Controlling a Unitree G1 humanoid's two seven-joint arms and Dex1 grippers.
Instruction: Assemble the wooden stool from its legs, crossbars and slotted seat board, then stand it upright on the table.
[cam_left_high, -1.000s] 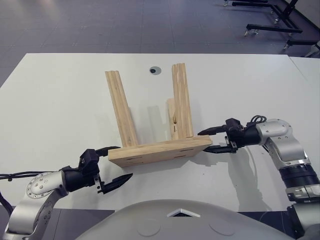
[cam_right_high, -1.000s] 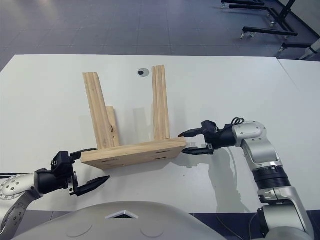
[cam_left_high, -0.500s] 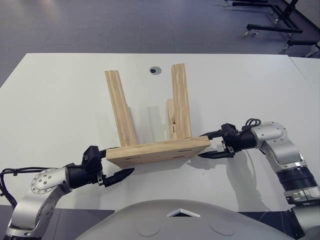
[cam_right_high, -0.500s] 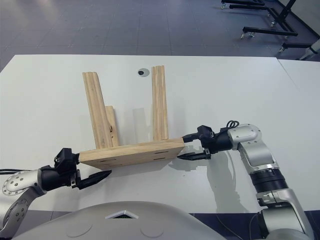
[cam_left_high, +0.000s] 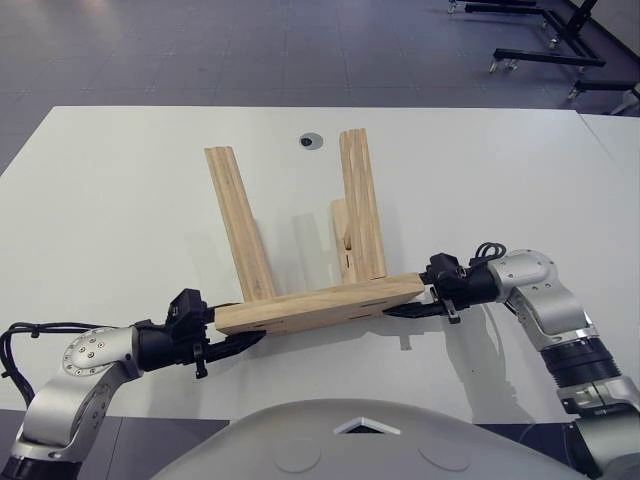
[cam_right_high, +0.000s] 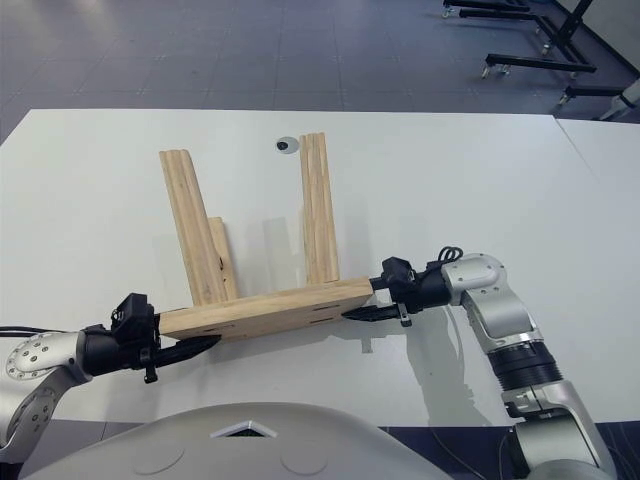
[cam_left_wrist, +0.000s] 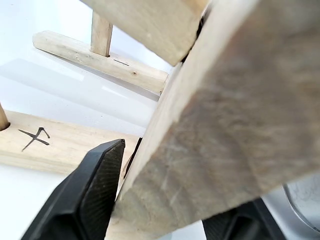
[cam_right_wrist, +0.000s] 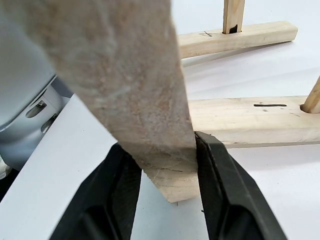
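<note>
The wooden stool lies on its side on the white table. Its slotted seat board faces me and two legs point away, with a lower leg showing between them. My left gripper is shut on the board's left end. The left wrist view has that end close up, with a black finger against it. My right gripper is shut on the board's right end, fingers pressed to both faces.
A small round grommet sits in the table behind the stool. Bare table lies to both sides and beyond the legs. Black wheeled frames stand on the floor far behind.
Both grippers moved inward from open beside the board and shut on its two ends. The stool shifted slightly to the left.
</note>
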